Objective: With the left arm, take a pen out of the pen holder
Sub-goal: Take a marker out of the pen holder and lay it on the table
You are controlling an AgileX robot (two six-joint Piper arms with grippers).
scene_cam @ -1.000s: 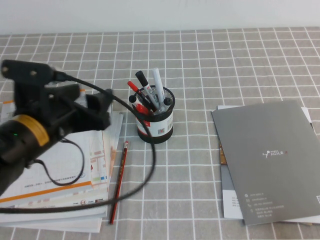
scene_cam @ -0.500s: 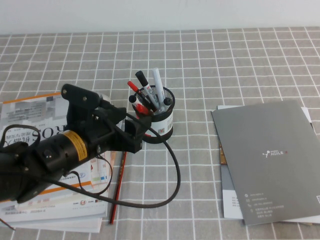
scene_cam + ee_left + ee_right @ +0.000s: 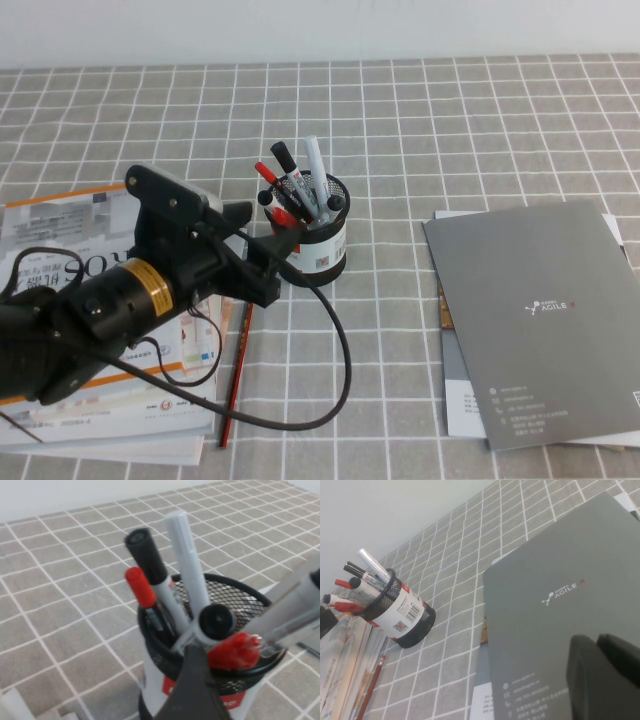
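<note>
A black mesh pen holder [image 3: 318, 255] with a red and white label stands left of the table's middle and holds several markers and pens. A grey marker [image 3: 315, 170], a black-capped marker [image 3: 285, 160] and a red pen [image 3: 266, 173] stick out to its upper left. My left gripper [image 3: 268, 226] is open just left of the holder, one finger by the pen tops, the other at the rim. In the left wrist view the holder [image 3: 227, 592] fills the frame, with one dark finger [image 3: 192, 690] in front of it. My right gripper [image 3: 598, 645] hovers shut over a grey booklet [image 3: 555, 595].
A stack of magazines [image 3: 60, 250] lies under my left arm. A red pencil [image 3: 238, 345] lies beside the stack, with a black cable [image 3: 340, 350] looping over it. The grey booklet [image 3: 535, 320] covers the table's right side.
My left arm has swung down and to the right from near the camera. Its open gripper now sits against the pen holder. The pens and the holder have not moved.
</note>
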